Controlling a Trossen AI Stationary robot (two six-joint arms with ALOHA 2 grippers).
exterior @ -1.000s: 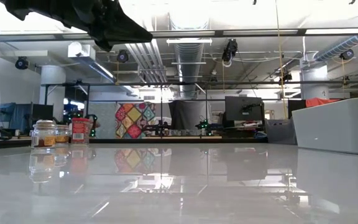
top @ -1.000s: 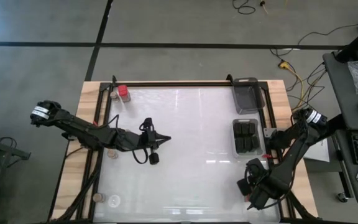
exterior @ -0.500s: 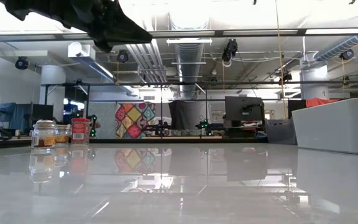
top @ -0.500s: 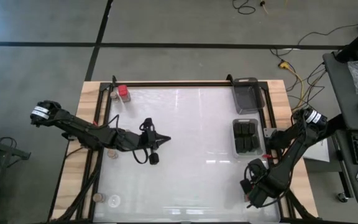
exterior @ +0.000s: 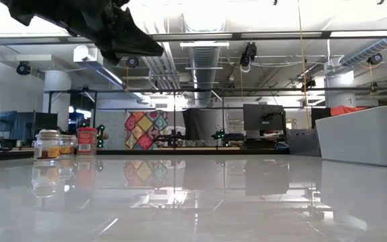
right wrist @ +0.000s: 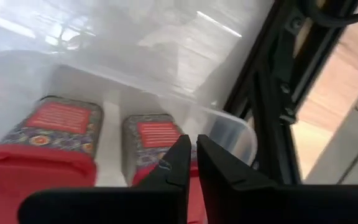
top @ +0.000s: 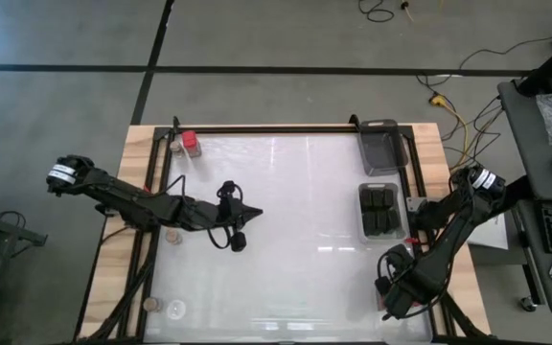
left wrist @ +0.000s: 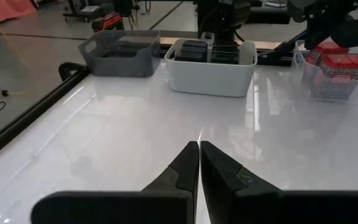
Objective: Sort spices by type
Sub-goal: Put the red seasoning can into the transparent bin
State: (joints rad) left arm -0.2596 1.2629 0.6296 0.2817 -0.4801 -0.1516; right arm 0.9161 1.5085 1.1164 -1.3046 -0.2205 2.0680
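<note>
Bare table [top: 295,240] centre; trays [top: 381,209] along right edge

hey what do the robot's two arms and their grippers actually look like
Both arms are dark, nearly black, jointed links with black cables looping alongside. Each carries a white band near its base: left arm, right arm. The left gripper and right gripper each have two slim, tapered black fingers.

Glossy white table [top: 286,230], framed in black rail on a wooden base. Near its far right corner, a dark grey tray [top: 380,146]; just nearer than that, a white bin [top: 381,211] of dark blocks. At the far left corner, a red spice container [top: 191,143] beside small jars [exterior: 48,146]. Near the front left corner, a round jar [top: 173,309].
</note>
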